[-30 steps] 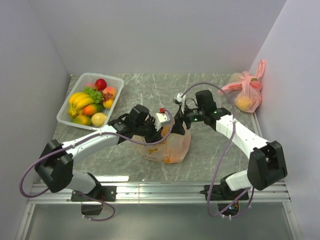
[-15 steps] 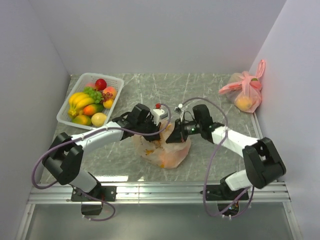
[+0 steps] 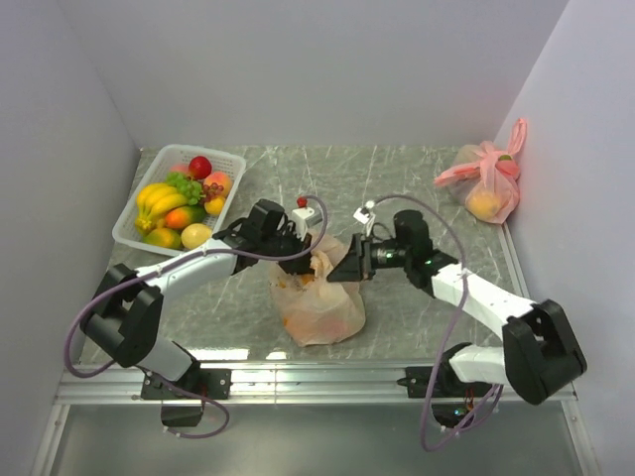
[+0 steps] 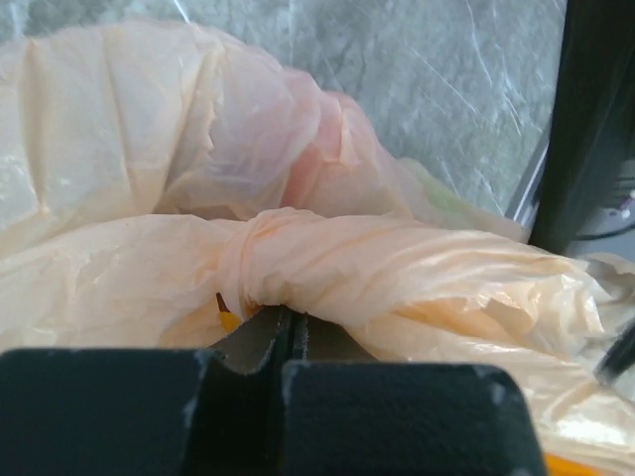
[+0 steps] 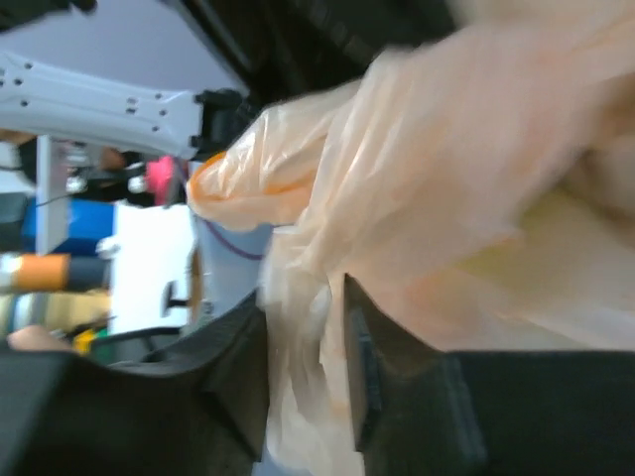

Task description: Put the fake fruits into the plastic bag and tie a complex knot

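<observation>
The peach-orange plastic bag (image 3: 319,297) sits filled at the table's middle. Its handles are twisted into a knot (image 4: 260,253), which fills the left wrist view. My left gripper (image 3: 298,260) is shut on the bag's plastic just under the knot (image 4: 288,322). My right gripper (image 3: 345,268) is partly open around a strip of the bag's handle (image 5: 303,357) on the bag's right side. Both grippers meet at the bag's top (image 3: 322,263). More fake fruits (image 3: 179,203) lie in the basket at the far left. The fruit inside the bag is mostly hidden.
A white mesh basket (image 3: 127,231) stands at the back left. A pink tied bag (image 3: 486,183) with a yellow fruit lies at the back right against the wall. Walls close in the left, back and right. A metal rail runs along the near edge.
Both grippers have shifted at the bag's top: the left wrist moved only a little, the right gripper came toward the near side. The bag now stands taller and narrower.
</observation>
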You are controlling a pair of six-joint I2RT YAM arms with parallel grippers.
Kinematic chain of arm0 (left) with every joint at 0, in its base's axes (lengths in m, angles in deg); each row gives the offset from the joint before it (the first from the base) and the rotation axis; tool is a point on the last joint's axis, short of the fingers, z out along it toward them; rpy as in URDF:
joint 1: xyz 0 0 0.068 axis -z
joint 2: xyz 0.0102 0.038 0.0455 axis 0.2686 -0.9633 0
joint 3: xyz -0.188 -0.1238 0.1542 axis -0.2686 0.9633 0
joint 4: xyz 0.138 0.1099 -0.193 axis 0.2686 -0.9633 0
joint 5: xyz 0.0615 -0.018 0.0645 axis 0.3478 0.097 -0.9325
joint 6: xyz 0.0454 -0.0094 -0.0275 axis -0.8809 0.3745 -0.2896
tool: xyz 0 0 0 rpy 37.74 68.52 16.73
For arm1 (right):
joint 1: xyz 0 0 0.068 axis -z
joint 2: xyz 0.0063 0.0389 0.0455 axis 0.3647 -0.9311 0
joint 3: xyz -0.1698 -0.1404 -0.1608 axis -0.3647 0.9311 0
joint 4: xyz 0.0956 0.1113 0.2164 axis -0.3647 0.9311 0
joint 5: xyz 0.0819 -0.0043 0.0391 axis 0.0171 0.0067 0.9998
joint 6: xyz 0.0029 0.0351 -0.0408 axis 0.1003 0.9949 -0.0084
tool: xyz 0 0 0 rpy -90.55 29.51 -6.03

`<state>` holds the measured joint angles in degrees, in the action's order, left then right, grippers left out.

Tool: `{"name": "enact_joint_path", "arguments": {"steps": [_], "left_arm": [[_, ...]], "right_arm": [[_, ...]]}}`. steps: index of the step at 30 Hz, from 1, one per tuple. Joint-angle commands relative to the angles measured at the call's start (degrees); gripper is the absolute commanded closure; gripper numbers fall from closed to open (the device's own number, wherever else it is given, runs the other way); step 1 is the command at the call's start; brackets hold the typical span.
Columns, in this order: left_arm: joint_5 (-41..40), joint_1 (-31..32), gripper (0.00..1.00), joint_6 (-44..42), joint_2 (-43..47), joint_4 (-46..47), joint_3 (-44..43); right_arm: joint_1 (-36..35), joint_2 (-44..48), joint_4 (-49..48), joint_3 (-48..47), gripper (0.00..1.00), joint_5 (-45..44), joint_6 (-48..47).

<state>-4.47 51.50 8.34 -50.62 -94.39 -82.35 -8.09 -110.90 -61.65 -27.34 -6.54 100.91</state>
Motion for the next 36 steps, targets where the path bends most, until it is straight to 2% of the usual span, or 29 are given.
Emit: {"name": "enact_joint_path", "arguments": {"steps": [1, 3, 5, 8, 10, 12, 13, 15, 16, 17, 22, 26, 30, 31, 33, 34, 36], "left_arm": [[2.9, -0.1, 1.00, -1.3, 5.1, 0.0, 2.4], [2.4, 0.0, 0.99, -1.0, 6.3, -0.4, 3.2], [1.2, 0.0, 0.99, -0.3, 7.2, -1.2, 3.4], [0.7, 0.0, 0.99, 0.8, 7.4, -2.4, 3.8], [0.7, 0.0, 0.99, 1.9, 7.3, -2.2, 4.1], [0.0, 0.4, 1.00, 2.7, 7.0, -2.1, 3.9], [-0.2, 0.3, 0.99, 3.1, 6.4, -2.5, 3.5], [-0.4, 0.3, 1.00, 4.7, 5.6, -2.7, 3.2], [0.0, 0.3, 0.99, 5.5, 5.1, -2.7, 3.3], [0.6, 0.3, 0.99, 7.2, 5.0, -1.6, 3.6], [0.8, 0.6, 1.00, 15.9, 3.1, 5.4, 6.7], [1.8, 0.6, 0.99, 27.0, 0.3, 13.3, 8.4], [4.1, 0.6, 0.99, 34.7, 0.9, 29.0, 11.6], [6.8, 0.5, 1.00, 36.2, 1.1, 31.7, 12.5], [8.7, 0.0, 1.00, 42.2, 1.5, 37.7, 14.0], [11.3, -0.2, 1.00, 44.6, 2.1, 45.1, 15.7], [13.4, -0.6, 1.00, 51.2, 2.4, 52.2, 16.9]], "right_arm": [[6.2, 5.5, 18.6, -6.6, 0.55, 0.1, -15.2], [7.9, 6.7, 27.8, -10.1, 0.49, -0.9, -23.6], [9.5, 7.0, 30.3, -11.6, 0.48, -3.4, -28.0], [9.6, 5.9, 27.7, -11.1, 0.72, -7.7, -28.9], [9.0, 3.3, 24.9, -11.2, 0.77, -8.2, -27.2], [6.5, -1.6, 26.3, -13.5, 0.69, -7.5, -26.6], [5.9, -3.0, 26.2, -13.7, 0.56, -6.4, -25.6], [5.5, -4.6, 21.6, -12.1, 0.41, -2.2, -20.9], [5.3, -4.3, 20.1, -11.2, 0.25, -1.6, -19.5], [4.0, -4.2, 18.9, -9.9, 0.19, -1.2, -18.2], [1.5, -8.4, 13.9, -7.6, 0.16, -1.7, -12.3], [1.2, -12.1, 7.2, -6.6, 0.16, -0.7, -7.0], [-0.8, -14.6, -4.4, -5.6, 0.16, -0.5, 0.7], [-1.7, -15.0, -6.9, -5.3, 0.15, -0.6, 2.2], [-2.5, -15.1, -11.8, -5.4, 0.16, -1.2, 5.9], [-3.0, -15.4, -13.3, -5.6, 0.15, -1.4, 7.0], [-3.6, -15.5, -19.8, -5.3, 0.15, -1.8, 11.9]]}}
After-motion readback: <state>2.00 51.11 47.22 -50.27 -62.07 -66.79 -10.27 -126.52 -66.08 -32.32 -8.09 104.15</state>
